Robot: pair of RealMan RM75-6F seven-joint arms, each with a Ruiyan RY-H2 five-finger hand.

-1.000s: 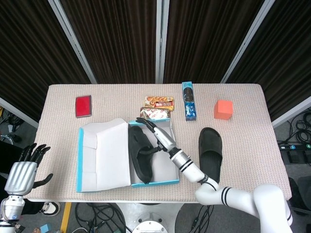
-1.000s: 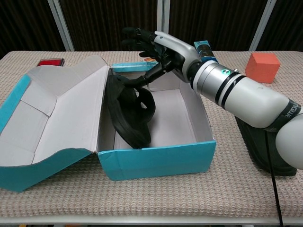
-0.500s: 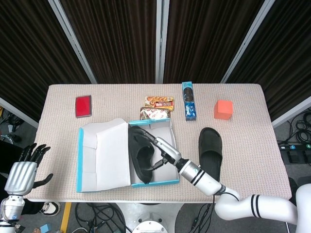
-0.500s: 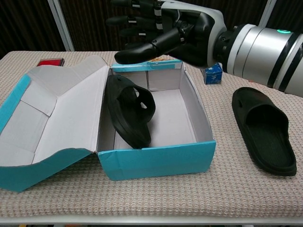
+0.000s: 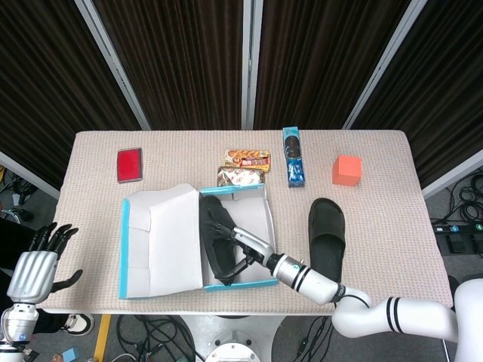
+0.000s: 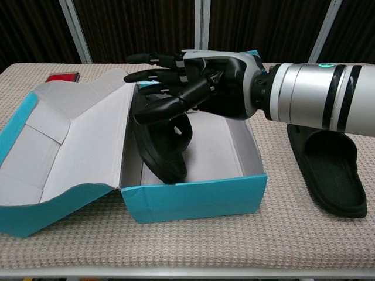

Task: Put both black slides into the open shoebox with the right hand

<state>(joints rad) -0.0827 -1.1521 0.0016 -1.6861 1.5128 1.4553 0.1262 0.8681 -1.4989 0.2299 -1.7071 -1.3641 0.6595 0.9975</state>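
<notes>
One black slide [image 6: 164, 143] leans on its side against the left wall inside the open teal shoebox [image 6: 193, 198], whose lid [image 6: 70, 140] lies folded out to the left. My right hand [image 6: 187, 88] hovers over that slide with its fingers spread, holding nothing; in the head view the right hand [image 5: 245, 249] is above the box's front half. The second black slide [image 6: 328, 170] lies flat on the table right of the box, also seen as the slide [image 5: 326, 234] in the head view. My left hand [image 5: 34, 268] hangs open off the table's left front corner.
Behind the box lie two snack packs [image 5: 249, 159] [image 5: 240, 176] and a blue biscuit pack [image 5: 293, 157]. An orange cube [image 5: 347, 170] sits at the back right, and a flat red item [image 5: 130, 164] at the back left.
My right hand has drawn back toward the box's front and risen a little over the slide in the box. Both slides and the left hand have stayed put.
</notes>
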